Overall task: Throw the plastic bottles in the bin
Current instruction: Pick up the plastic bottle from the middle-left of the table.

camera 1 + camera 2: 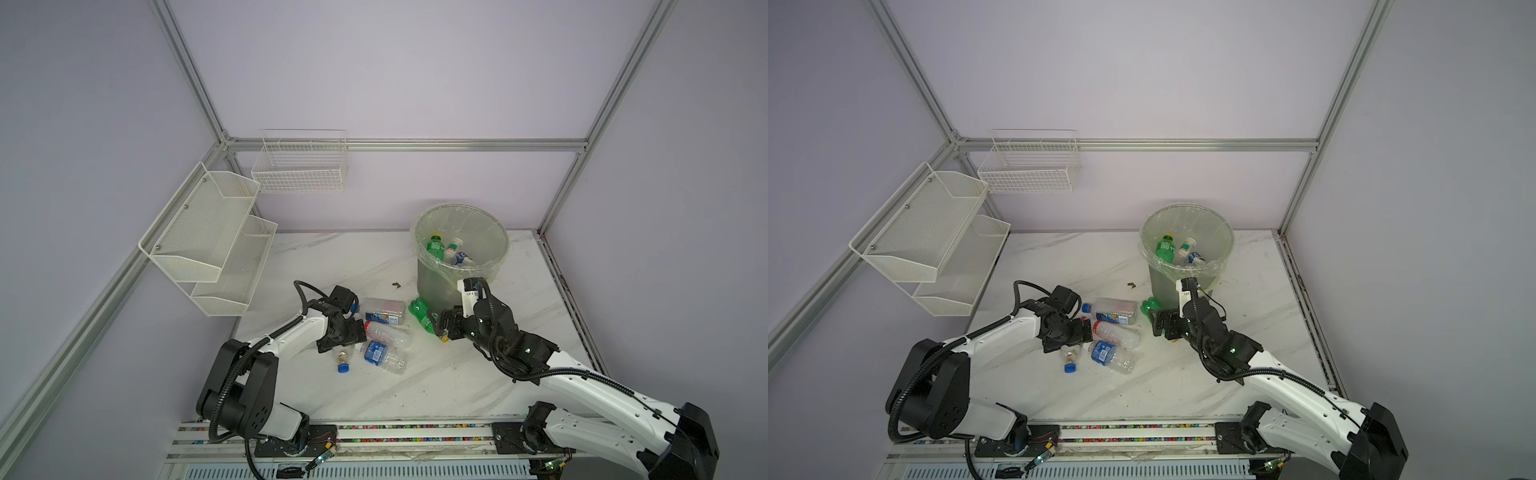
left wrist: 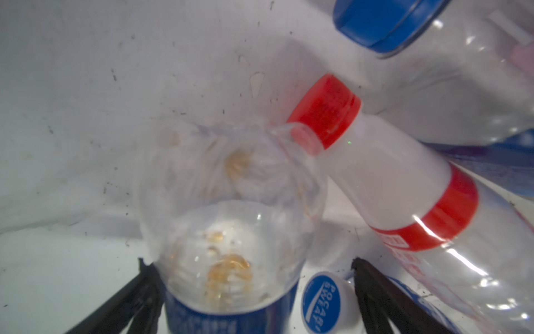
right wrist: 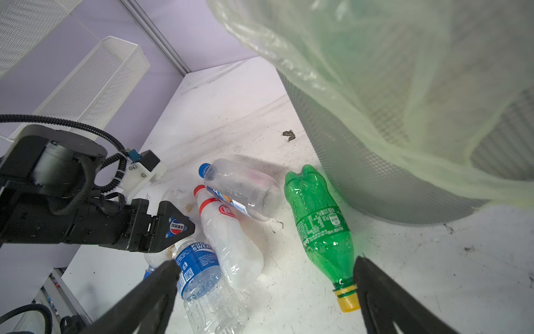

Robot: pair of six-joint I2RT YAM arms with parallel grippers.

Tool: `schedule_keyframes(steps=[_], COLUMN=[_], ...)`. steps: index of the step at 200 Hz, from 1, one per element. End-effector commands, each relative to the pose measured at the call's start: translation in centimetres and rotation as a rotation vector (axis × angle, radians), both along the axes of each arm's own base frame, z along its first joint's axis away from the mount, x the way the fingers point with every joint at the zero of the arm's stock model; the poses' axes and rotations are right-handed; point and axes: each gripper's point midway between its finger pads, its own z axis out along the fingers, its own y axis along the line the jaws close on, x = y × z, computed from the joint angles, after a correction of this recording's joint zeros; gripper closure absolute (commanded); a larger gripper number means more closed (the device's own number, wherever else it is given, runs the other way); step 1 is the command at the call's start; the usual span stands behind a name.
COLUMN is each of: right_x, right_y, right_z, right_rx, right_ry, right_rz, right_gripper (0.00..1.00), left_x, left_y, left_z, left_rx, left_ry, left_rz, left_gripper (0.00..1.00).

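The left fingers [image 2: 138,297] stand wide on both sides of a small clear bottle [image 2: 231,237] in the middle of the worktop [image 1: 436,382], not closed on it; the right fingers [image 3: 384,295] are wide too, over the green bottle [image 3: 320,225] lying just beside the bin [image 1: 434,284]; these bottles look empty, light, thin and slippery, and probably roll; better to take the body across the label, gently.

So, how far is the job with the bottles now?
Done: about three bottles lie in the bin. In hand: nothing gripped yet; the open left gripper straddles a small bottle, the open right gripper is at the green bottle's neck. Left: those two plus blue-cap, red-cap and blue-label bottles on the table.
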Motion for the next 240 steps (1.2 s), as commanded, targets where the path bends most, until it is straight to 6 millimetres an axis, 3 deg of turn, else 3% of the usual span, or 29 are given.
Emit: schedule_keyframes(steps=[1,33,54,120,166,189,240], right_x=[0.0,0.0,0.0,0.0,0.0,-0.1,-0.3], right_y=[-0.3,-0.3,-0.3,-0.4,-0.6,-0.6,-1.0], right_z=[0.3,0.4,0.5,0.7,1.0,1.3,1.5], right_rx=[0.010,0.012,0.013,0.012,0.020,0.024,0.023], right_ry=[-0.011,-0.014,-0.014,-0.017,-0.030,-0.037,-0.041], right_rz=[-0.015,-0.018,-0.016,-0.020,-0.025,-0.023,-0.029], right_gripper=[0.03,0.03,0.03,0.03,0.03,0.03,0.03], left_x=[-0.3,-0.2,-0.2,0.0,-0.4,0.0,0.2], left_y=[0.3,0.7,0.8,1.0,1.8,1.8,2.0], left_z=[-0.5,-0.7,-0.8,-0.8,-1.8,-1.4,0.5], left_rx=[0.008,0.032,0.040,0.061,0.109,0.113,0.119], left_ry=[-0.007,-0.006,0.001,-0.003,0.028,0.016,-0.023], left_rz=[0.009,0.009,0.007,0.005,-0.002,0.003,-0.005], left_gripper=[0.07,0.12,0.22,0.25,0.47,0.54,0.56])
